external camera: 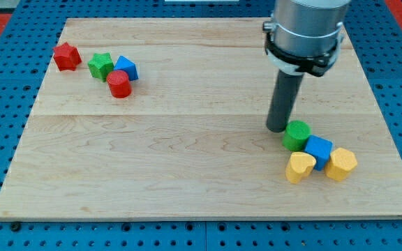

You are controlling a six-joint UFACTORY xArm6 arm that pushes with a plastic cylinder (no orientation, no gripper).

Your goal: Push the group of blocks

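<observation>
A: Where's my tip [278, 128]?
B: On the desk [187, 160], touching or just left of the green cylinder [297, 134] — no claw here, only a rod.
A: The group?
B: Lower right: green cylinder, blue cube [318, 149], yellow heart [300, 167], yellow hexagon [341, 164], bunched together.
A: Others?
B: Top left — red star [66, 56], green star [101, 66], blue block [126, 67], red cylinder [119, 84].

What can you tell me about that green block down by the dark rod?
The green block is a short, round cylinder, solid bright green with a matte painted look, standing on its flat end on the wooden board near the view's lower right. My tip sits just at its left edge, seemingly touching it. On its right and lower side it presses against the blue block, and the yellow heart lies just below it.
</observation>
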